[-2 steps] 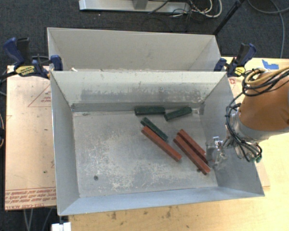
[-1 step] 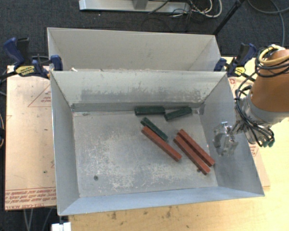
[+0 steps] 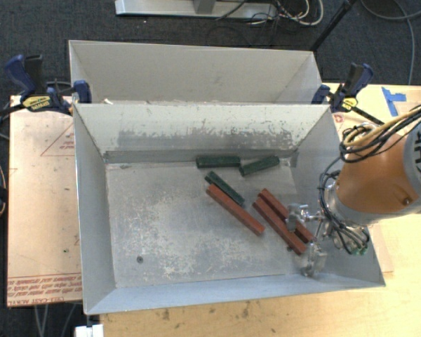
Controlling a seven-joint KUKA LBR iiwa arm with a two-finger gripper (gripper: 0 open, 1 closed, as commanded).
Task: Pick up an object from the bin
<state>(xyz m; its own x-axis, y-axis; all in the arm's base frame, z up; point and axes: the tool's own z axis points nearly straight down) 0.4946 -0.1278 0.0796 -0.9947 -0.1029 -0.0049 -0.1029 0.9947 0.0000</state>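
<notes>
The right red-brown bar (image 3: 277, 213) is found in the right part of the bin (image 3: 161, 258), laid slantwise on the floor, with one end pointed to the far left and the other to the near right corner. Its near-right end is reached by the gripper (image 3: 306, 241). The claw is seen released: one metal finger (image 3: 299, 217) is placed on the far side of this end and the other on the near side, so the bar end is situated between them but is not clamped.

The arm is brought in over the right wall of the bin. Its orange cover (image 3: 372, 181) is held above the right rim, and the wrist is bent downward and leftward into the near right corner.

A left red-brown bar (image 3: 235, 210) is laid parallel, with a dark green bar (image 3: 224, 188) just beside it. Two more dark green bars (image 3: 218, 161) are laid along the far wall.
</notes>
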